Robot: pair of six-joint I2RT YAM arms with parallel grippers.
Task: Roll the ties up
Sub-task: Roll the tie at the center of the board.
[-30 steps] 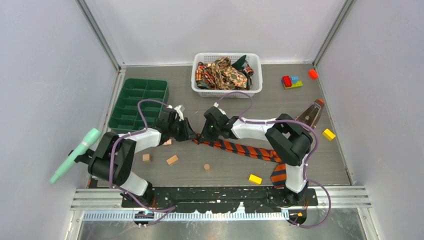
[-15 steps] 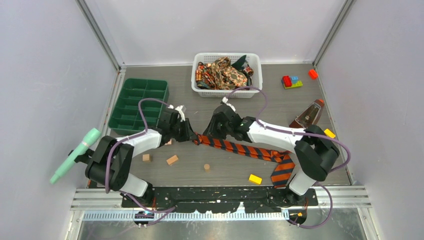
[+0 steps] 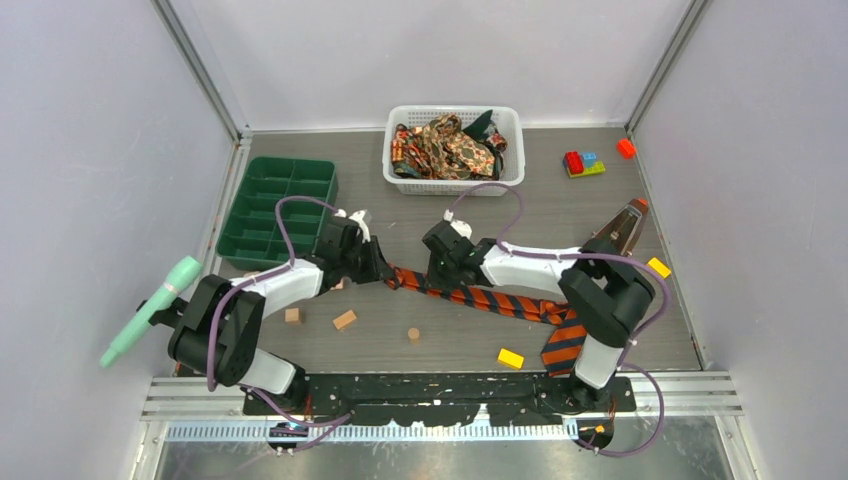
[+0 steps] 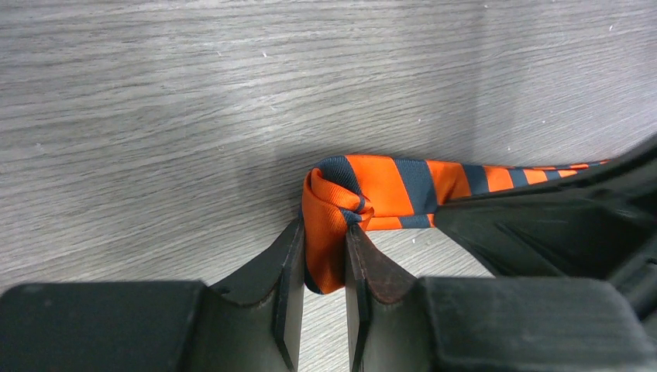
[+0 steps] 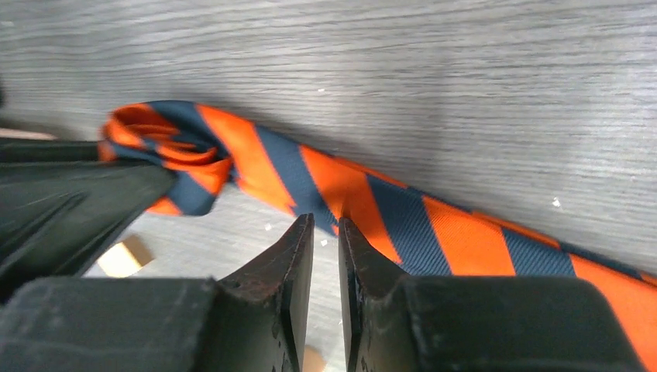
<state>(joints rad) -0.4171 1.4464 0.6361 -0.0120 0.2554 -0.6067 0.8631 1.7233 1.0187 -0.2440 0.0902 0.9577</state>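
Landmark: the white mesh basket (image 3: 452, 186) is sitting at the far side of the worktop (image 3: 370, 195), with paisley ties (image 3: 450, 148) heaped inside.
Tie in play: the striped tie (image 3: 495, 299) is lying flat on the worktop in front of the basket, on the arm-base side.
Long axis: it's running from in front of the basket's left half, slanting out past the basket's right corner, wide end last.
Left pincer (image 3: 386, 272): it's clamping the folded narrow end (image 4: 333, 194), cloth squeezed between both fingers.
Right pincer (image 3: 436, 284): its jaws are standing nearly together at the tie's near edge, just along from the fold; I cannot tell whether they're pinching cloth.
Key relation: the free length is stretching away from the fold on the right arm's side, so I reckon the roll is heading that way.
Views: the left wrist camera is showing the clamp plainly. The overhead is hiding it under the wrists but giving the whole length.
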